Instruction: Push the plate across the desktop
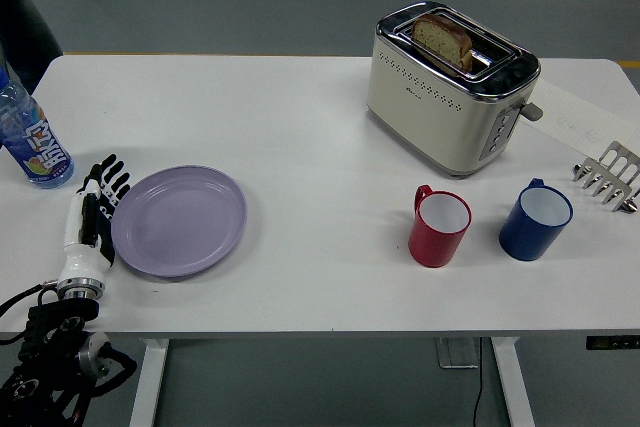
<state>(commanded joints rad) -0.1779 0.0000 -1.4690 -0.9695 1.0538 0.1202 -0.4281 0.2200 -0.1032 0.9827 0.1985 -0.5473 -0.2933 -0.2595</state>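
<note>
Left robot hand [95, 217] flat, fingers extended, forearm at lower left.

I am finding no text that reads clearly. The bottle [30, 142], standing well to the left of the toaster [452, 87], is showing a colourful label with large white characters, too blurred to make out. The toaster's side is carrying a small mark, also too small to read.

My left hand [93, 215] flat against plate [179, 220] left rim; bottle [31, 137] behind hand. Toaster [450, 85] far right, two mugs [439, 228] [535, 219] before it, rack [609, 176] at right edge.
</note>
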